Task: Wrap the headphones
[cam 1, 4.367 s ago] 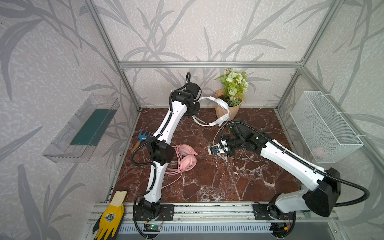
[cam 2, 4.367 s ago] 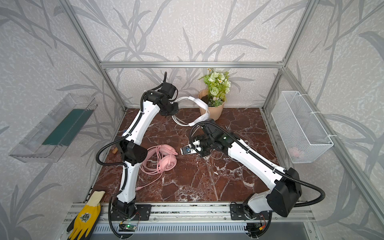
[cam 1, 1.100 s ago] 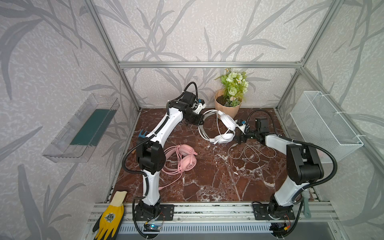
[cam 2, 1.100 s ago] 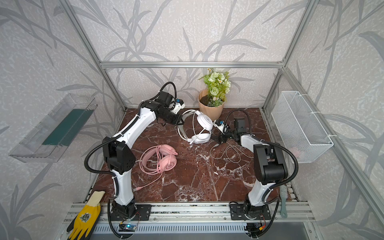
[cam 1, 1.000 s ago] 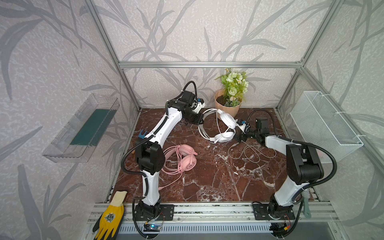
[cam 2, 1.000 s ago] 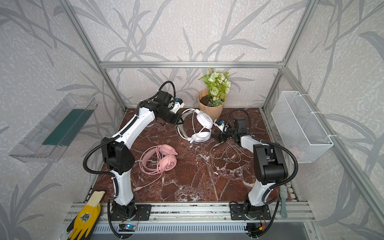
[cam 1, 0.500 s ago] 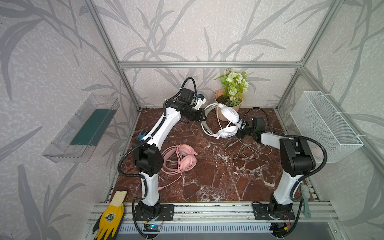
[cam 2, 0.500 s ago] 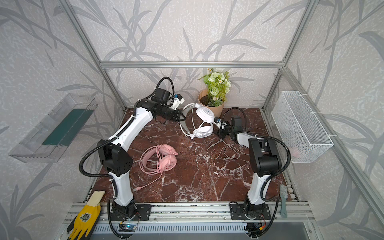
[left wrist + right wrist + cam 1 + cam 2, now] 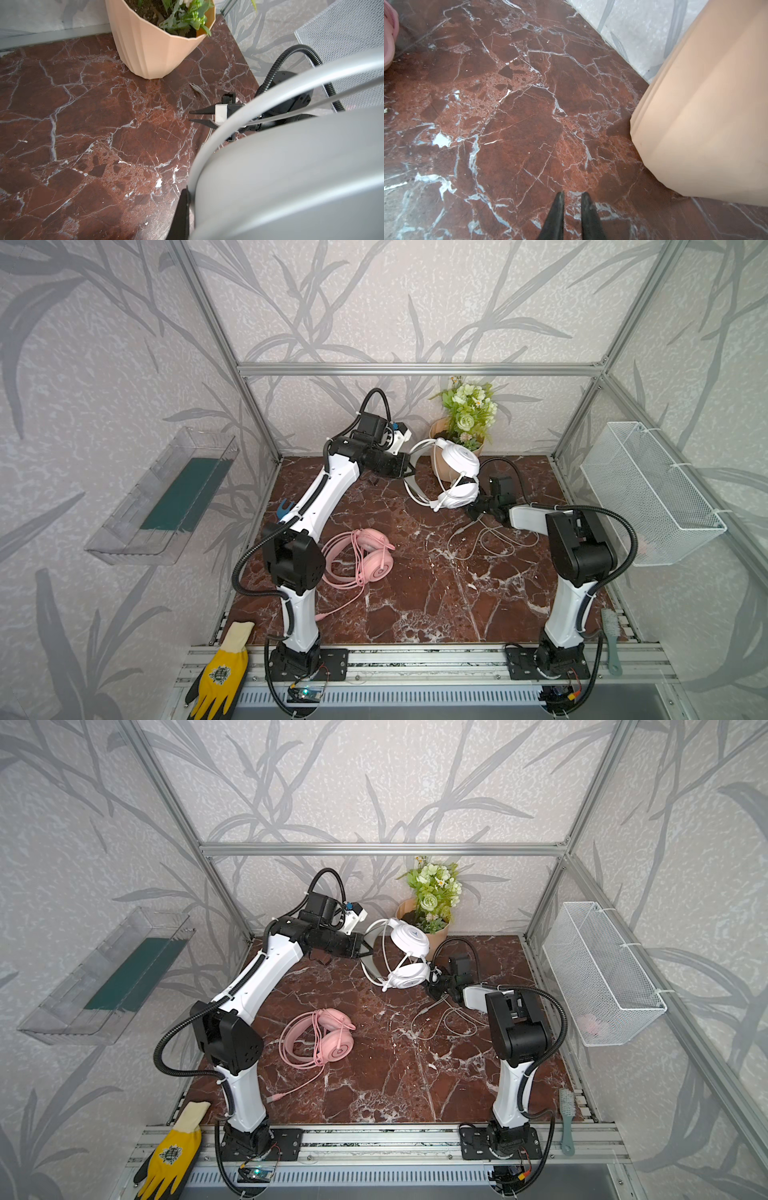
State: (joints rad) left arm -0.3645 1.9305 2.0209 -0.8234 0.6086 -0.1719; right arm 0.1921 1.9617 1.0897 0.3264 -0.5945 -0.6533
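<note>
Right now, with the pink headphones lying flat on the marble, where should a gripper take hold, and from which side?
Grip the pink headphones by the headband, mid-arc, coming straight down from above. They lie flat, the band curving toward the left arm and both earcups opposite; the thin band looks narrow enough to close on, the round earcups probably too wide.

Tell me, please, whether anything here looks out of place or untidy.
The white headphones' cable sprawls in loose loops on the table, unwound. The pink headphones' cable trails loose toward the front edge.
</note>
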